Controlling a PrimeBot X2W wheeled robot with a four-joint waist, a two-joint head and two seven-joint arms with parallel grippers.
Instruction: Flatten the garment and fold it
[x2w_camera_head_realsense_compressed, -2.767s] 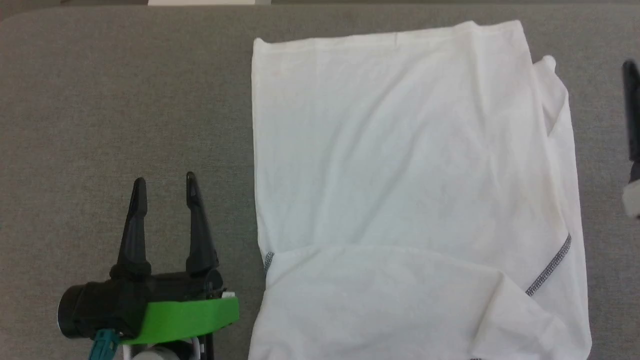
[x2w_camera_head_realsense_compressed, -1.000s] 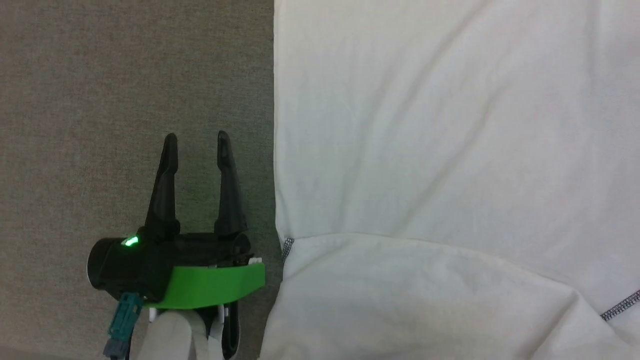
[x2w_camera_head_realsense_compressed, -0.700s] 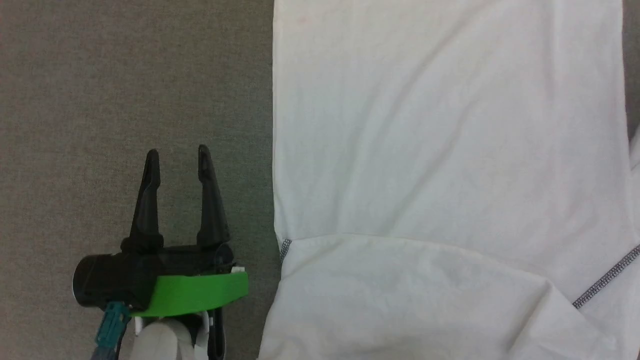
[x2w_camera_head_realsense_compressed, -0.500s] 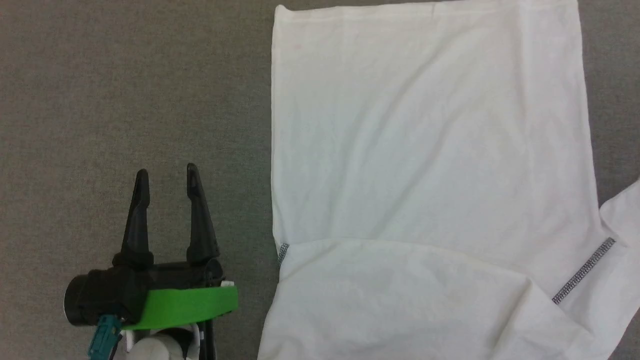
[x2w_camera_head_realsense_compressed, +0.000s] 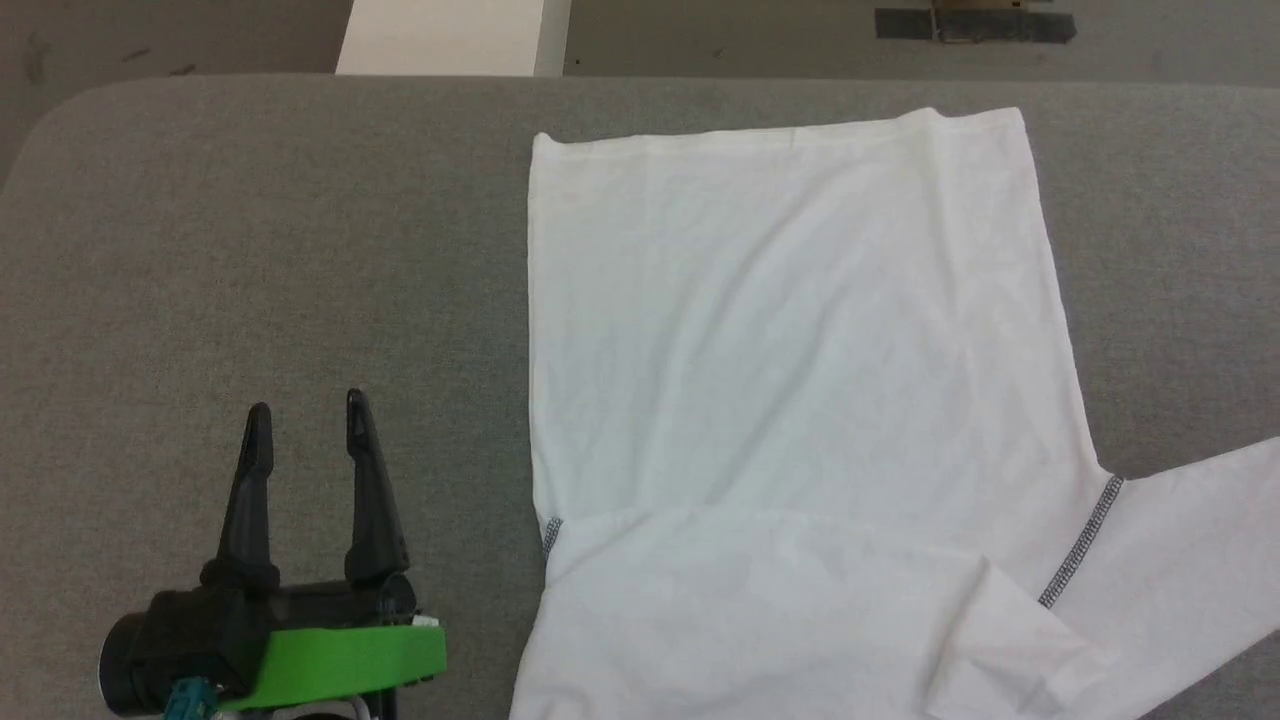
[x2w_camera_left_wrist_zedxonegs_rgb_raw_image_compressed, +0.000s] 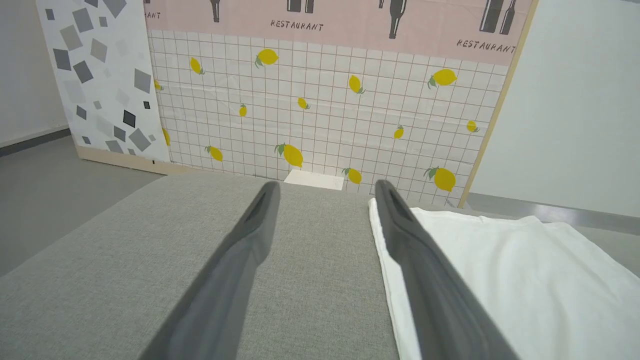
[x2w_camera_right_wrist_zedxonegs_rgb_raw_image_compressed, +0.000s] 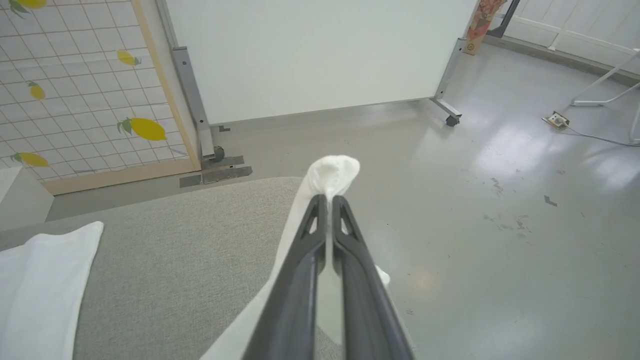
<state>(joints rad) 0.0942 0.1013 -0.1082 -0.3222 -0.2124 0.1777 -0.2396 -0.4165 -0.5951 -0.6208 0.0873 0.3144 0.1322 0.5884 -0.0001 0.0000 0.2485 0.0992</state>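
Pulling the sleeve (x2w_camera_head_realsense_compressed: 1190, 540) outward, the right claw (x2w_camera_right_wrist_zedxonegs_rgb_raw_image_compressed: 327, 200) pinches its end; the shirt (x2w_camera_head_realsense_compressed: 800, 350) now lies flatter, readier for folding. Left claw (x2w_camera_head_realsense_compressed: 305, 405) waits wide, empty.

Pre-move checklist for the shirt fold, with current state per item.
1. Right gripper grip: ok. Shut on the garment's sleeve, with fabric bunching past the tips.
2. Left gripper free: ok. Open, empty, beside the garment's left edge, not touching it.
3. Body flat: ok. Only faint creases.
4. Near end flat: not ok. An overlapped layer forms a ridge beside the zigzag seam.
5. Far hem on the table: ok.
6. Sleeve pulled fully out: cannot tell. It runs off the head view's right edge.
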